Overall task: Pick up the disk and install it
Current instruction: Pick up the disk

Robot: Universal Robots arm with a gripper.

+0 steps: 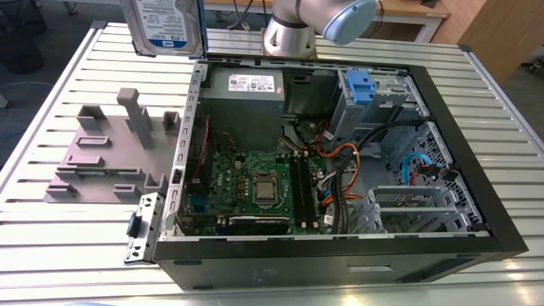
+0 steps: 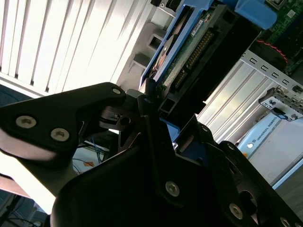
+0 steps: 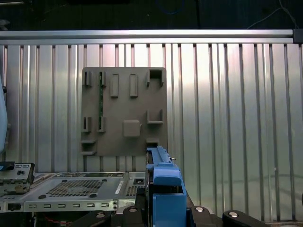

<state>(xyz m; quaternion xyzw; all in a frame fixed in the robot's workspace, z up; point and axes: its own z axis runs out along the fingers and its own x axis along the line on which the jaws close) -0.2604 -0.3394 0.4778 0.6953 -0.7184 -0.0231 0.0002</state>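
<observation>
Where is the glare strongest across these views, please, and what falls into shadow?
In the second wrist view the ribbed table is washed out white and the hand holding the disk is a dark, backlit mass; in the exterior view glare streaks the table's near edge; in the first wrist view soft bright bands run along the slats.

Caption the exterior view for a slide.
The disk held aloft over the table, near the grey holder and open computer case.
</observation>
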